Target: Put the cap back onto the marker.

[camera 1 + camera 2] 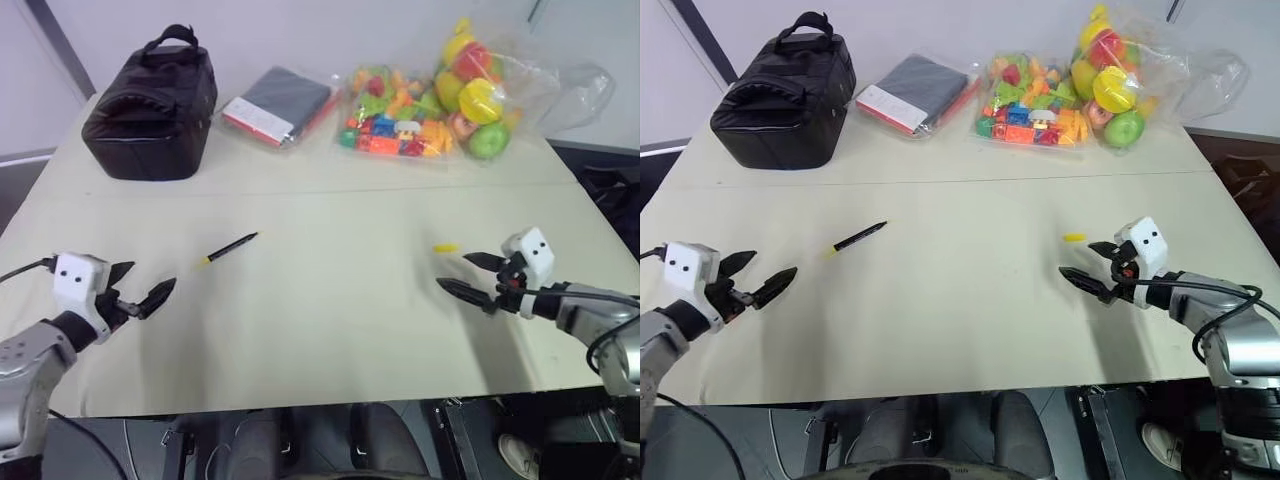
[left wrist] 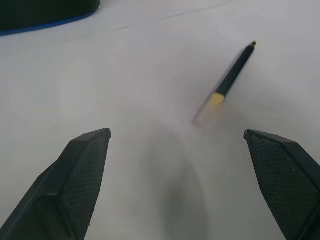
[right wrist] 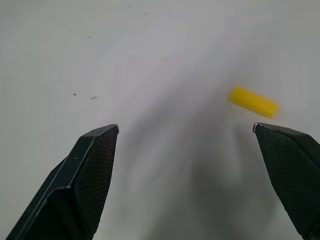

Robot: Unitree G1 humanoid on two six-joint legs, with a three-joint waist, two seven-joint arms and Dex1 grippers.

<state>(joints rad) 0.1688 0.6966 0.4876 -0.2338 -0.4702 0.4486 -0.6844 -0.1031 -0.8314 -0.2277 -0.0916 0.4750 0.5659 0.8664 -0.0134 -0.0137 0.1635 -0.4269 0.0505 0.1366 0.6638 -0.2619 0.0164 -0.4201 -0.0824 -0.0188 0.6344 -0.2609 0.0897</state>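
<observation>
Jaws of both grippers spread wide and empty; thin black marker (image 1: pixel 228 248), seemingly yellow-tipped.

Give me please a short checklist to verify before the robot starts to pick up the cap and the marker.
1. Left gripper open, holding nothing: ok.
2. Right gripper open, holding nothing: ok.
3. Marker lying free on the table, ahead of the left gripper: ok.
4. Cap lying free, just beyond the right gripper: ok.
5. Cap on marker: not ok, they lie far apart.
6. Which end of the cap is open: cannot tell.
</observation>
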